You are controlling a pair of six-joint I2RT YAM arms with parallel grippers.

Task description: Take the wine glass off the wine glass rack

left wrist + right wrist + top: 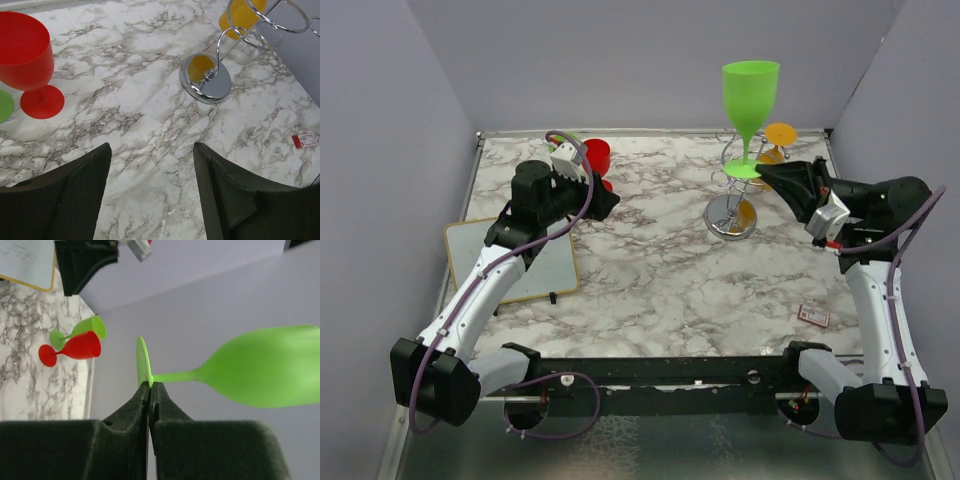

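The bright green plastic wine glass (751, 90) stands upright in the air, its round foot well above the curled top arms of the silver wire wine glass rack (731, 203). Foot and wire do not touch. The right gripper (764, 178) has its fingers pressed together on the rim of that foot; the right wrist view shows the edge of the foot pinched between the two black tips, the stem and bowl reaching away from them. An orange plastic wine glass (779, 136) hangs on the far side of the rack.

The left gripper (152, 150) is over the marble-patterned table (660, 280), well apart from the rack, fingers spread and holding nothing. A red plastic wine glass (25, 50) stands just beside it. A white board (510, 262) lies at the table's left edge, and a small red and white card (813, 316) lies near the right arm.
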